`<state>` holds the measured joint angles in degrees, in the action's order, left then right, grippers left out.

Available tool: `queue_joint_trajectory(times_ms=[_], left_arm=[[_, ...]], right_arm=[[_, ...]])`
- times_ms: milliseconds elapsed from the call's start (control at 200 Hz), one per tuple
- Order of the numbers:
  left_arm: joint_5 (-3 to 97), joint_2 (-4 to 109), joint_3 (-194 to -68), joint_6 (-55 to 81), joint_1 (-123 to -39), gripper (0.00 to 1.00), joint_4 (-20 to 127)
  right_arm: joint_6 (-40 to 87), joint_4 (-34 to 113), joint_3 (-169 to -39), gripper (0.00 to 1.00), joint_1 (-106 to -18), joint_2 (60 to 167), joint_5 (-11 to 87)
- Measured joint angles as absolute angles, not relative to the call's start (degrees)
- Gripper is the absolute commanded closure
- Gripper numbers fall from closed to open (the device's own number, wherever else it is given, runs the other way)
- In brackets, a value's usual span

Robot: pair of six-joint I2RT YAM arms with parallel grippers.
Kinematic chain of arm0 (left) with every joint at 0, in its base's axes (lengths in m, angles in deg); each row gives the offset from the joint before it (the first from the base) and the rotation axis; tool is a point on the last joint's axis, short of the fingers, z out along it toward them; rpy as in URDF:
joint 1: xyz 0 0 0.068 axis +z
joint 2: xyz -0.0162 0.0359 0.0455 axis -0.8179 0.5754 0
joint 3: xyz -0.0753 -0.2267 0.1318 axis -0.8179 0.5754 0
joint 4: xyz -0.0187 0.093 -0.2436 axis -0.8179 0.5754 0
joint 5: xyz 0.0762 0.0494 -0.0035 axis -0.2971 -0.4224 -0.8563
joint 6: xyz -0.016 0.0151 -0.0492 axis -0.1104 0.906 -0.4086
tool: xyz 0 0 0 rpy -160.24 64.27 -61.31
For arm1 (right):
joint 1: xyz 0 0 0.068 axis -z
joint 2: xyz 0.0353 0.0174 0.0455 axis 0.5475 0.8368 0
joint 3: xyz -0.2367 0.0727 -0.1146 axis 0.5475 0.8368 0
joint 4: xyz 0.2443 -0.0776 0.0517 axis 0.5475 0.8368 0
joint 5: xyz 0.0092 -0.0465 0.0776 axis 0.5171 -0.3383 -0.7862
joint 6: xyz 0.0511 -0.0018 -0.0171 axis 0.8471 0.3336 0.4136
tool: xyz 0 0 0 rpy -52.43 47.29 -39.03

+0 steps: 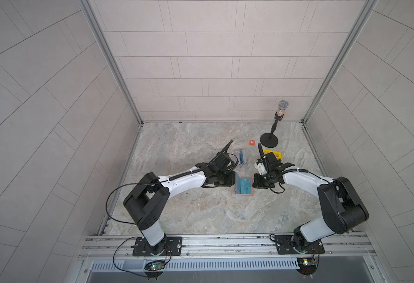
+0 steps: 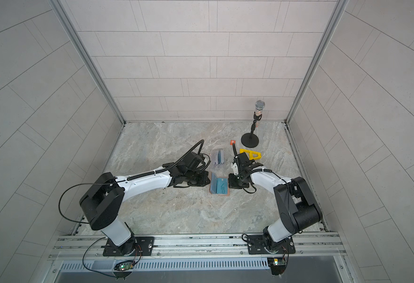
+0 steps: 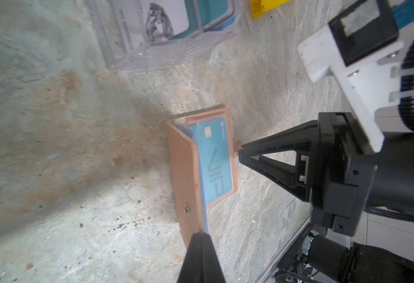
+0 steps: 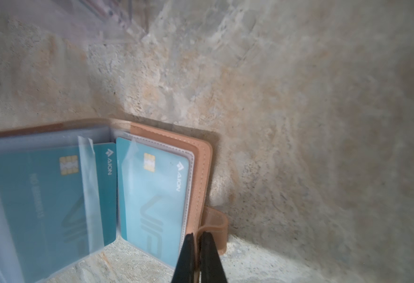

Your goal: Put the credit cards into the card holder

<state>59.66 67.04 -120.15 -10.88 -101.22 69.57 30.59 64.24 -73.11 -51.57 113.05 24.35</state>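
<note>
Our left gripper [image 3: 202, 236] clamps the raised cover of the card holder [image 3: 183, 171], which lies open mid-table with teal cards [image 4: 152, 196] in its sleeves. Our right gripper [image 4: 197, 236] pinches its tab [image 4: 215, 219]. A clear stand [image 1: 241, 158] sits just behind.

Tan card holder [image 3: 182, 169] open mid-table, one cover flat, the other raised steeply. Two teal credit cards [image 4: 152, 203] tucked inside clear sleeves, chips and VIP lettering showing. More cards [image 1: 242, 156] upright just behind.
</note>
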Motion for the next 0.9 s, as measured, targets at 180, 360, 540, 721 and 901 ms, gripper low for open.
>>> queue_joint_trajectory(times_ms=[180, 360, 540, 721, 901], left_arm=[[60.6, 69.9, -123.2, -10.6, -103.1, 0.84, 69.3], [61.7, 72.9, -124.9, -10.5, -104.6, 0.76, 68.8], [63.1, 75.6, -126.4, -10.5, -105.3, 0.72, 68.1], [64.2, 77.7, -127.8, -10.5, -105.6, 0.67, 67.7], [65.6, 79.7, -129.5, -10.5, -105.6, 0.65, 67.4]], right_arm=[[30.6, 64.0, -72.8, 1.0, -51.6, 113.0, 24.4], [30.8, 63.9, -72.1, 1.0, -51.3, 111.3, 25.1], [31.1, 64.7, -71.4, 1.0, -50.6, 109.0, 26.7], [31.4, 65.5, -71.2, 1.0, -50.1, 108.0, 27.8], [31.4, 66.1, -71.2, 1.0, -50.0, 107.5, 28.0]])
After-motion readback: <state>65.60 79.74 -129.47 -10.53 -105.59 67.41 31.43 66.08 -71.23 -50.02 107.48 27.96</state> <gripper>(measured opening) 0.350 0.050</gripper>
